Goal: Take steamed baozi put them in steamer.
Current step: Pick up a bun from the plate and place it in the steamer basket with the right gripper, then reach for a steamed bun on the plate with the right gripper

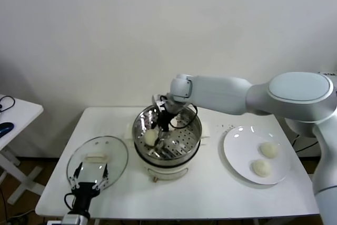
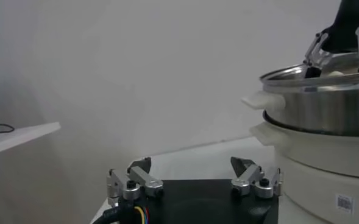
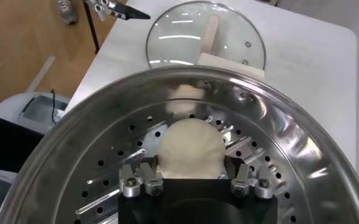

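The steel steamer (image 1: 194,130) stands on its cream base mid-table. My right gripper (image 1: 159,128) reaches down into it and is open around a cream-white baozi (image 1: 151,137). In the right wrist view that baozi (image 3: 191,146) sits between the fingers (image 3: 156,181) on the perforated floor (image 3: 112,164). Two more baozi (image 1: 269,149) (image 1: 261,167) lie on the white plate (image 1: 238,148) to the right. A fourth baozi is not in view. My left gripper (image 1: 90,176) is open and empty, low over the near edge of the glass lid (image 1: 113,154).
The glass lid with its white knob (image 3: 206,36) lies flat, left of the steamer. The steamer's wall and handle (image 2: 261,100) rise close beside the left gripper (image 2: 192,164). A small white side table (image 1: 18,111) stands at the far left.
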Tool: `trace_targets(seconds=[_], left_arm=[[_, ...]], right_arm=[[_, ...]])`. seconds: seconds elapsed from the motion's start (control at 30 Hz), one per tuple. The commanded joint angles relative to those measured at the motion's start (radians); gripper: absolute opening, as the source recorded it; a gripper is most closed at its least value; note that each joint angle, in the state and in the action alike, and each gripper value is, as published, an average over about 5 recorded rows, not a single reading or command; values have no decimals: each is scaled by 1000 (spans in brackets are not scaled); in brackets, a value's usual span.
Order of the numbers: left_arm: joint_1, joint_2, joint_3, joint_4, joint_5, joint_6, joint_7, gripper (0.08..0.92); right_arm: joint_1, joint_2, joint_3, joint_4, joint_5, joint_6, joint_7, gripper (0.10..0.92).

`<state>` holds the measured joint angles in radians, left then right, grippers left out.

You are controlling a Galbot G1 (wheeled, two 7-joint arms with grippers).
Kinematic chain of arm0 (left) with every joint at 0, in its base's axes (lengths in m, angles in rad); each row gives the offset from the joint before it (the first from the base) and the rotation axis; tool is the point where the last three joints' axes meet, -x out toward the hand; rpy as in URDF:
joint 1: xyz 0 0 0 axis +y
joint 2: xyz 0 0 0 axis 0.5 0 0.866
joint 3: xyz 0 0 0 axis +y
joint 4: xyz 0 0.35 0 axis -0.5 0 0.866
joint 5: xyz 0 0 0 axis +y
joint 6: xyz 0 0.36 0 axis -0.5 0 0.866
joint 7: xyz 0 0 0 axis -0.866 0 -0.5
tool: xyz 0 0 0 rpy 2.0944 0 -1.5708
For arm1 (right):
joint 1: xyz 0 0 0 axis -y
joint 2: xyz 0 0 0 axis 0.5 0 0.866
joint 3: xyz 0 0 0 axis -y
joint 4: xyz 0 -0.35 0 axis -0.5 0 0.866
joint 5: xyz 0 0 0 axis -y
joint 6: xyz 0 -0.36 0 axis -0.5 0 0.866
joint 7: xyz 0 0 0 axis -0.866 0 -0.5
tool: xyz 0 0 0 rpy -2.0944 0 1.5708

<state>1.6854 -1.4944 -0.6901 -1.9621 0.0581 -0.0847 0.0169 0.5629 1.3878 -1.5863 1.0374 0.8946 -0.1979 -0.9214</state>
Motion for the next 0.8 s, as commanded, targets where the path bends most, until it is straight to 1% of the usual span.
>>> trace_targets(seconds=[0.03,0.27,0.43,0.53,0.7,0.8], left_arm=[[1,-1,-1,-1,-2,0,0,823],[0,-2,0,-1,-1,1,-1,823],[-3,-2,2,0,-2,2,-1,823],[-5,-2,4,2,-3,2,-1,823],[-9,1,7,6,-5,4,-1,823],[-14,3,7,8,-8,6,-2,823]], right_arm=[[-5,-3,5,6,-15,4,3,807],[38,-29,27,27,-8,14,-9,823],[119,-100,24,89,-16,25,-33,823],[181,-189,14,155,-26,33,-53,823],[297,-382,-34,286,-47,56,-102,823],[360,-498,-88,357,-99,80,-136,823]])
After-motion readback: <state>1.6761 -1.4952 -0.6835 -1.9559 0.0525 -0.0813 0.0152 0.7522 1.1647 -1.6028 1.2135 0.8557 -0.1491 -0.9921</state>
